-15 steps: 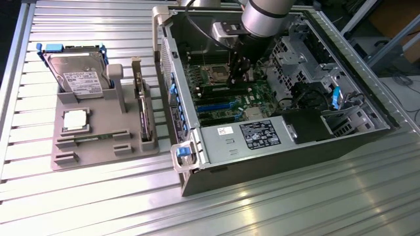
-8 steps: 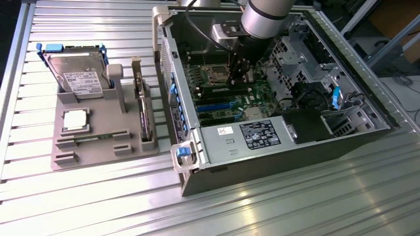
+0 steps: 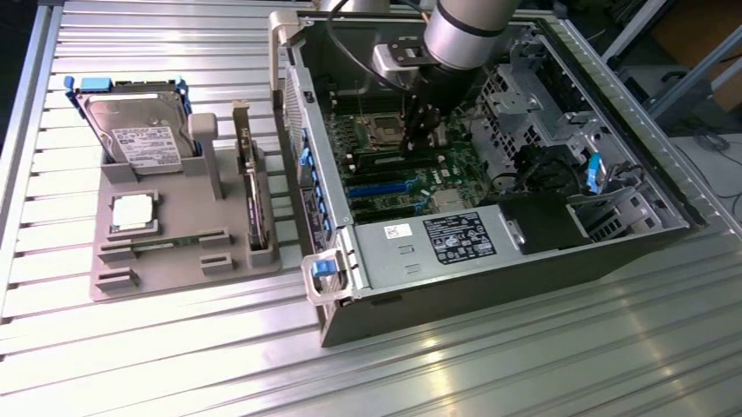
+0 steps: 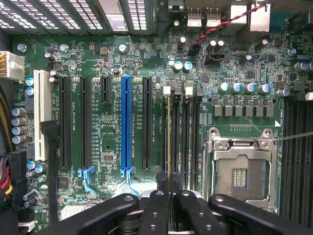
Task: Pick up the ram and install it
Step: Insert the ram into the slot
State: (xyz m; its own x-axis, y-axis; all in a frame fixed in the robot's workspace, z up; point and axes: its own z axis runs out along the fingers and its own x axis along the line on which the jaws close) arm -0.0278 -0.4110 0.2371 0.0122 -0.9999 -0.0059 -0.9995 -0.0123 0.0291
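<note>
- At the exterior view's left, a grey holder tray [image 3: 174,261] on the bench [image 3: 487,365], carrying a hard drive [image 3: 139,130], a CPU chip [image 3: 134,211] and an expansion card [image 3: 249,187].
- Right of it, an open computer case [image 3: 487,252], walls close on every side.
- Inside, tool [image 3: 420,130] clamped on the ram [image 4: 168,142], held edge-on over a memory slot [image 4: 178,132] beside the empty CPU socket [image 4: 242,171].
- Picking done; seating apparently unfinished.
- Little side room between neighbouring slots.
</note>
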